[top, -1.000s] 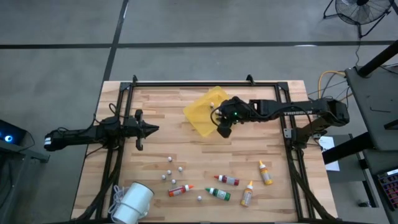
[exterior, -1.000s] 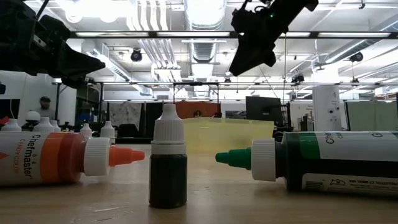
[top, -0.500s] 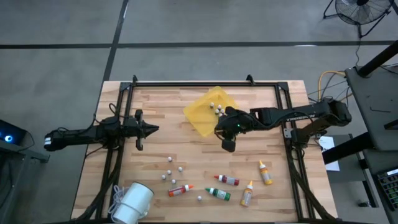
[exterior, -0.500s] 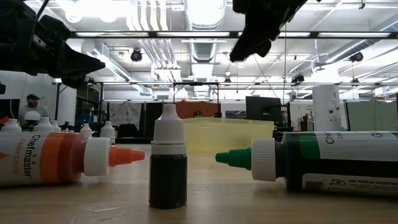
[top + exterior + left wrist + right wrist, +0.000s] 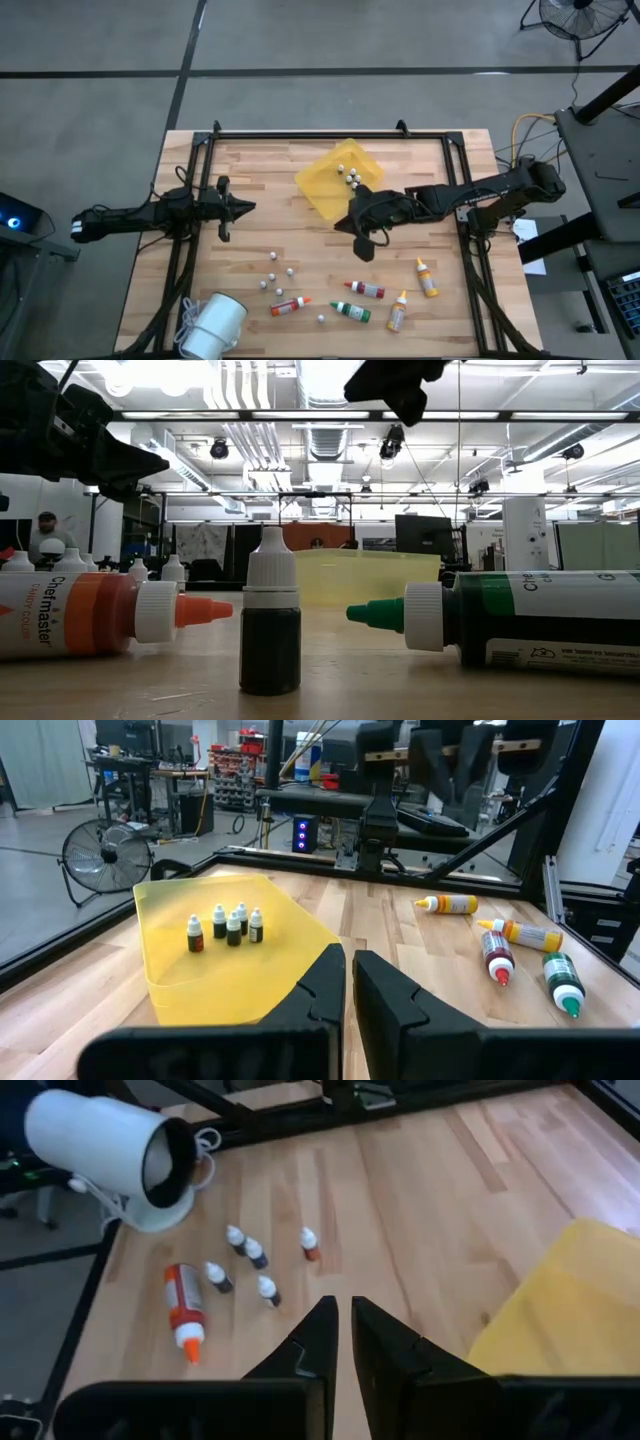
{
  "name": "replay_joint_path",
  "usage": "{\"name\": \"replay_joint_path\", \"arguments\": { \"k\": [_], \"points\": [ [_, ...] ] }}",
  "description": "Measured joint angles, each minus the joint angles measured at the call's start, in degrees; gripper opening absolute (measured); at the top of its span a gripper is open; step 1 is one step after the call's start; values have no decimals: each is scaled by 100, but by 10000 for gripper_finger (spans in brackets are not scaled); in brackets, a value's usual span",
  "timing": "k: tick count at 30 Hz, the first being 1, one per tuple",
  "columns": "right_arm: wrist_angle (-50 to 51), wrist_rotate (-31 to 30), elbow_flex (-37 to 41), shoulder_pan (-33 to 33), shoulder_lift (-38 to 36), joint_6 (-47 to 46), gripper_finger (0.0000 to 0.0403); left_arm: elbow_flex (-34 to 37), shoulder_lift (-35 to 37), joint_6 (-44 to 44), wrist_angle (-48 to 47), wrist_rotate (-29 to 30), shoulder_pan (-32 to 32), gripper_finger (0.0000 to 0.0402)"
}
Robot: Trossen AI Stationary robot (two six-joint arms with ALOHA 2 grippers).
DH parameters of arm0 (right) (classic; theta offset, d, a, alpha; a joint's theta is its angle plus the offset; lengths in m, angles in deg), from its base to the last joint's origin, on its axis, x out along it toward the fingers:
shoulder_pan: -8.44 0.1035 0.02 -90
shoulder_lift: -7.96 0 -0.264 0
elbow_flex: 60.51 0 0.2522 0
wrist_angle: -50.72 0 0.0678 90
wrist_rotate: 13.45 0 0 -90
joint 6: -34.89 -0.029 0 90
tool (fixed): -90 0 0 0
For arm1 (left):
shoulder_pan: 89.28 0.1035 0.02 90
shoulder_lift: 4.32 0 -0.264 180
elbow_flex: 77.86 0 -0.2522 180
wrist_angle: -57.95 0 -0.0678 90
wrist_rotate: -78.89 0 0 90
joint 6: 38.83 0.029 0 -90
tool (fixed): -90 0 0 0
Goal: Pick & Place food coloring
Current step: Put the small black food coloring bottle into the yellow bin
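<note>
Five food coloring bottles with pointed coloured caps lie on their sides near the table's near edge: red [image 5: 290, 305], red [image 5: 367, 290], green [image 5: 352, 312], yellow [image 5: 398, 312] and orange [image 5: 427, 278]. Several tiny white-capped dropper bottles [image 5: 272, 277] stand to their left, and more [image 5: 225, 925] stand inside the yellow tray [image 5: 322, 185]. My right gripper [image 5: 364, 250] is shut and hovers between the tray and the lying bottles, holding nothing [image 5: 343, 1342]. My left gripper [image 5: 248, 207] is shut and waits at the table's left [image 5: 348, 982].
A white lamp stands at the near left corner, open end toward the table. A black frame rail [image 5: 330, 134] runs round the table. Bare wood lies between the left gripper and the tray. A person [image 5: 45, 525] shows in the room behind.
My right gripper has moved from above the yellow tray toward the table's near edge, stopping short of the lying bottles. The small bottles in the tray, hidden under it before, now show. My left arm has kept still.
</note>
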Motion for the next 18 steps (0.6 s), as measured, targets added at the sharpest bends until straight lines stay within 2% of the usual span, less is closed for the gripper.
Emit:
{"name": "replay_joint_path", "arguments": {
  "k": [5,11,18],
  "points": [
    [-137,108,0,140,4,212,26,0,-1,0,0,0,0,0],
    [-417,960,-39,290,7,546,26,0,-1,0,-2,0,-4,0],
    [-760,1619,-195,313,7,563,26,0,-1,0,-2,0,-4,0]
  ]
}}
